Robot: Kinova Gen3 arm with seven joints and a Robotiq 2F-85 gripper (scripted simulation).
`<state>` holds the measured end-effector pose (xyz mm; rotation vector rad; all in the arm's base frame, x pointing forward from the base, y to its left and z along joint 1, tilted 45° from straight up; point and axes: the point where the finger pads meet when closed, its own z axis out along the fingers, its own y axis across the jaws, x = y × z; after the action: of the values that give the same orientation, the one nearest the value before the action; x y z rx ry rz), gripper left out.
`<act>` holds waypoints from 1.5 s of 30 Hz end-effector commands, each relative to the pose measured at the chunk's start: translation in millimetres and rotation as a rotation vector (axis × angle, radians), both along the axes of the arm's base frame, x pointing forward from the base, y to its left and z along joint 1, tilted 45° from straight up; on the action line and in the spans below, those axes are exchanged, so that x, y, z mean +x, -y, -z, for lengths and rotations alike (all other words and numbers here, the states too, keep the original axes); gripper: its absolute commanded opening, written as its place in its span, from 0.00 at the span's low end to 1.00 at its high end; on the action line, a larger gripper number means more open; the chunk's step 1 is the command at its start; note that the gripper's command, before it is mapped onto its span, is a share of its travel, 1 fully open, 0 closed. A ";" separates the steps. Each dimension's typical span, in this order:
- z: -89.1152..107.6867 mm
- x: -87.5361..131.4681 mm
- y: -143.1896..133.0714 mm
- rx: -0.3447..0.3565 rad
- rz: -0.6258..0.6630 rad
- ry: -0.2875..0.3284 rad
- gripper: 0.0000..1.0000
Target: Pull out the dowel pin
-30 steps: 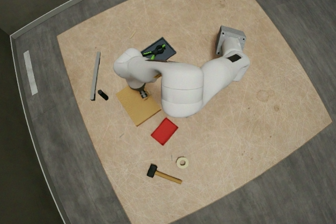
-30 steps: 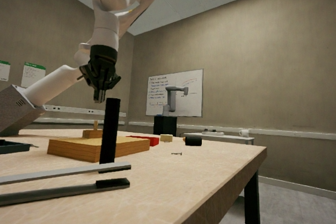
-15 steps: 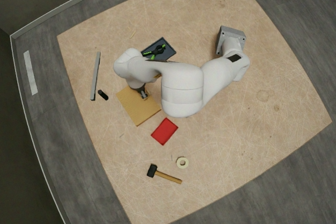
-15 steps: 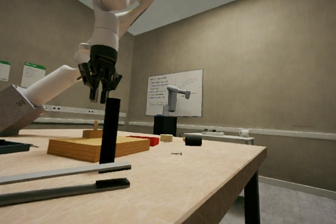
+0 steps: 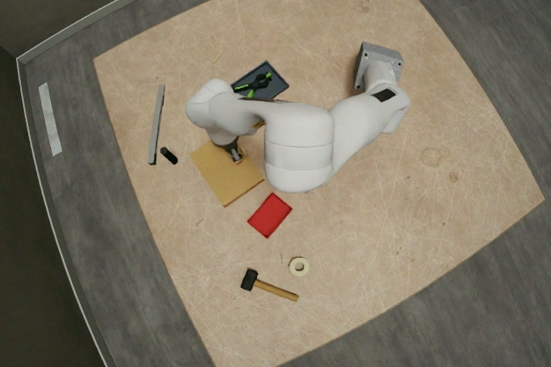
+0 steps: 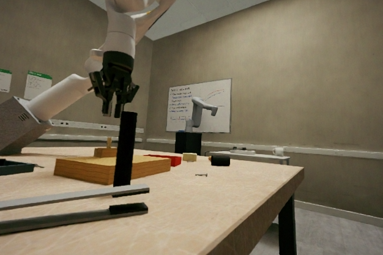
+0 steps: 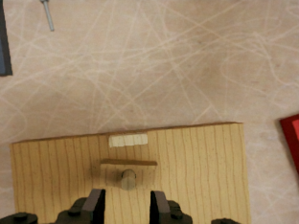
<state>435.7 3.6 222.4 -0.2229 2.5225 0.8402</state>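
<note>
The small wooden block (image 6: 100, 152) (image 7: 114, 176) is on the bench board (image 5: 226, 185) (image 6: 83, 170) (image 7: 206, 163). Its dowel pin (image 6: 109, 142) (image 7: 127, 180) stands upright from it. A pale strip (image 7: 127, 140) lies near the board's edge, apart from the block. I cannot make out the bench stop or whether anything loose touches the block. The spring clamp (image 5: 259, 82), black and green, lies in the dark tray (image 5: 281, 86) (image 6: 15, 167) (image 7: 4, 48). My gripper (image 5: 236, 157) (image 6: 112, 112) (image 7: 127, 208) is partly open and empty, pointing down above the pin and block.
The red tray (image 5: 269, 216) (image 6: 176, 161) (image 7: 291, 144) is beside the board. A black upright cylinder (image 5: 169, 155) (image 6: 125, 150) and a grey bar (image 5: 156, 124) (image 6: 74, 196) stand on its other side. A mallet (image 5: 275, 289), a tape ring (image 5: 292, 267) and a screw (image 7: 49, 16) lie farther off.
</note>
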 end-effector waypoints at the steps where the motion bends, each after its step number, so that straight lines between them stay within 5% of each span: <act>1: -0.3 0.2 0.6 -0.001 0.001 0.001 0.34; 45: 17.5 9.4 -14.2 0.000 0.001 0.001 0.34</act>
<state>444.4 17.7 205.6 -0.2229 2.5223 0.8403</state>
